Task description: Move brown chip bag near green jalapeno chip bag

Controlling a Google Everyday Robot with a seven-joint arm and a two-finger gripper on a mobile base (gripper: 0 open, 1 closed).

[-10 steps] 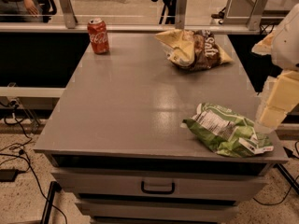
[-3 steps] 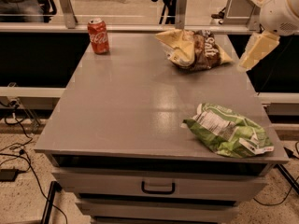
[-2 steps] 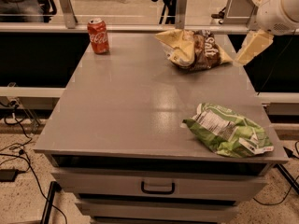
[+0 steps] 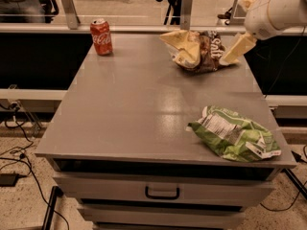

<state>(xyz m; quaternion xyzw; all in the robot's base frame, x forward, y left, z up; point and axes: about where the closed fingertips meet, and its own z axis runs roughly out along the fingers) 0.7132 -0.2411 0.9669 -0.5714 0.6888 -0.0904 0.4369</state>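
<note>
Grey bench [image 4: 129,114] fills most of the view, and at its far right the pincer [image 4: 229,57] comes down beside the brown chip bag [image 4: 196,51]. Its pale yellow tip sits right at the bag's right edge, next to the white "Salt" lettering; whether it actually touches the foil, and whether the pincer is apart or together, cannot be told from this angle. The brown chip bag lies crumpled at the far right of the bench top, its pale yellow side turned leftward. Well apart from it, at the near right corner, lies the green jalapeno chip bag [image 4: 235,135], flat, with its white nutrition panel facing up and one end reaching the bench's front edge. What either bag holds is not visible. A red soda can [image 4: 101,36] stands upright at the far left corner, far from both bags. The white arm [image 4: 278,6] enters from the upper right and slopes down and to the left toward the pincer. Under the bench top, a drawer with a dark handle [image 4: 162,193] is closed. Black cables [image 4: 14,159] trail over the speckled floor at the left, and a rail with metal posts [image 4: 186,4] runs behind the bench.
</note>
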